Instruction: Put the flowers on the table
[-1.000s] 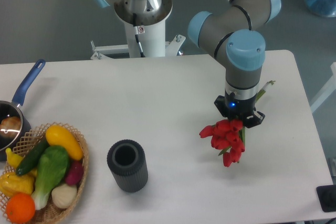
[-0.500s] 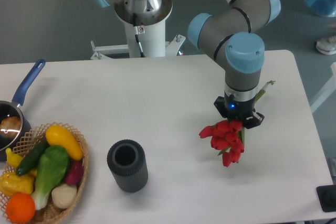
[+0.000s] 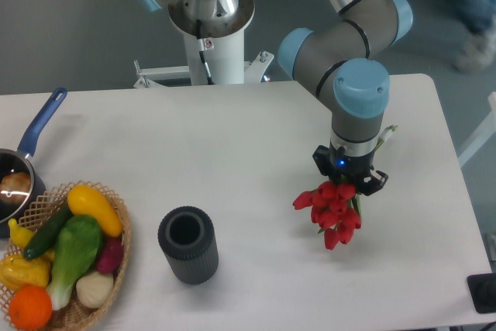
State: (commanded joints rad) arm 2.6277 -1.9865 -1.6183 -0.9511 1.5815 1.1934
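Observation:
A bunch of red tulips (image 3: 332,208) with green stems hangs over the white table (image 3: 232,153) at the right of centre. The blooms point toward the front; a stem end (image 3: 387,132) sticks out behind the arm. My gripper (image 3: 349,178) points straight down and is shut on the stems just above the blooms. Its fingertips are mostly hidden by the wrist and the flowers. I cannot tell whether the blooms touch the table.
A dark grey ribbed vase (image 3: 187,244) stands empty at the front centre. A wicker basket (image 3: 116,253) with vegetables and fruit sits at the front left. A blue-handled pot (image 3: 23,162) is at the left edge. A dark object (image 3: 482,292) is at the front right corner.
My gripper and the tulips have shifted slightly to the left and toward the front. The grip on the stems is unchanged.

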